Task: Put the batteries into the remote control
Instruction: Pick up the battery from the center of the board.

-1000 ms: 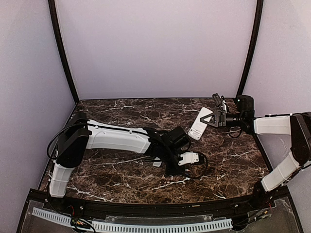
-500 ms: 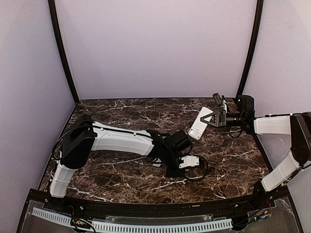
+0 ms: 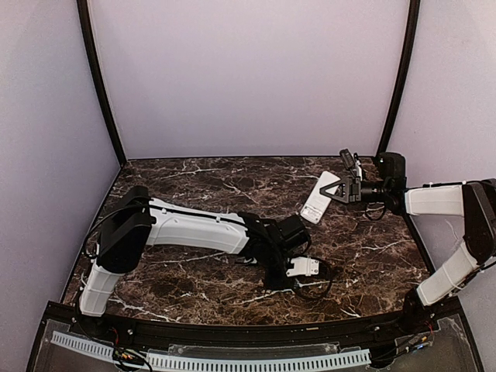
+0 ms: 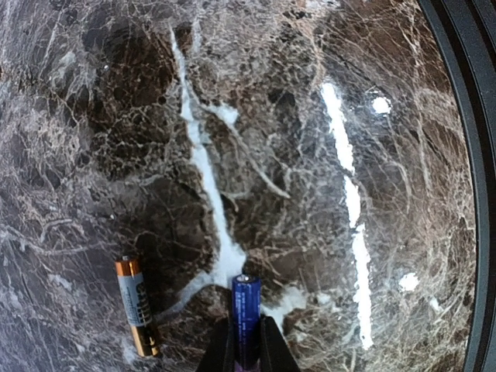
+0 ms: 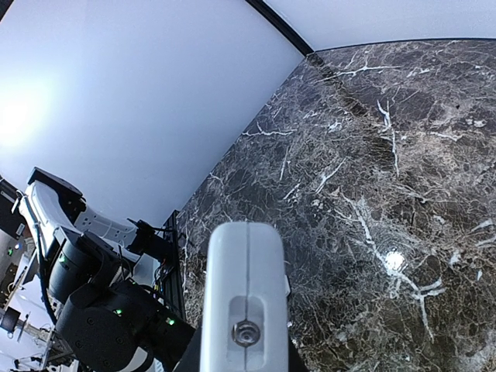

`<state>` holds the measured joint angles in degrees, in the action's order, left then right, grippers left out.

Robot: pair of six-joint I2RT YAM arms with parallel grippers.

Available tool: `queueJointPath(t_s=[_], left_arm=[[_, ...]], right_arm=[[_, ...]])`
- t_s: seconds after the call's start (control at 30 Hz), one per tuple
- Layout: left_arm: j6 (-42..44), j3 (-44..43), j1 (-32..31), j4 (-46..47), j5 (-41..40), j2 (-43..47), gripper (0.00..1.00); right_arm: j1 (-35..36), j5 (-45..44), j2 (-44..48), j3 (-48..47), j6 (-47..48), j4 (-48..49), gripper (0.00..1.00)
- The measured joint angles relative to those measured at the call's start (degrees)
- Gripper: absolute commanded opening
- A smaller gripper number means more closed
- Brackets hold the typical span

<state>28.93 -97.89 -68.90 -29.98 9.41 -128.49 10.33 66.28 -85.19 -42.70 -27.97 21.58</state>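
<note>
My left end effector (image 4: 246, 350) points down at the desk (image 3: 194, 178), a little below the middle of the overhead view. Its two fingers are clamped on a blue battery (image 4: 246, 306). In the left wrist view this battery sits at the bottom centre, with its metal tip towards the top of the frame and a dark finger pressed against each side.

The second battery (image 4: 137, 306) lies flat on the marble to the left of the first, near it but not touching. It has a copper-coloured end and a grey body, and it leans slightly off the line of the held one. A thick white vein in the stone runs up the frame between the two.

At the far right of that view, the dark rail (image 4: 474, 155) of the desk's edge runs from top to bottom.

My right end effector (image 3: 329, 191) is at the upper right of the overhead view. It is closed on one end of the remote control (image 3: 316, 203), holding it raised off the desk and tilted, with a white face towards the camera. In the right wrist view the remote fills the bottom centre. It shows a seam and a small screw, and it hides the desk straight ahead.

The left arm (image 3: 198, 225) stretches low across the desk from the lower left towards the middle. A black cable (image 3: 324, 273) loops beside its wrist.
</note>
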Motion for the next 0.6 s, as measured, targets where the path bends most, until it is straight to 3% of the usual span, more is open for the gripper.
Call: queueJointPath(t_s=[0.3, 0.47, 0.6], left_arm=[[-0.7, 0.4, -1.0, -1.1, -3.4, 0.8, 0.0], [-6.6, 9.7, -0.5, 3.0, -5.7, 8.5, 0.0], [-15.6, 21.5, 0.3, 11.9, -10.5, 21.4, 0.0]], right_arm=[[0.0, 0.0, 0.0, 0.0, -0.1, 0.3, 0.0], [0.0, 0.2, 0.0, 0.0, -0.2, 0.6, 0.0], [-0.1, 0.6, 0.0, 0.0, -0.7, 1.1, 0.0]])
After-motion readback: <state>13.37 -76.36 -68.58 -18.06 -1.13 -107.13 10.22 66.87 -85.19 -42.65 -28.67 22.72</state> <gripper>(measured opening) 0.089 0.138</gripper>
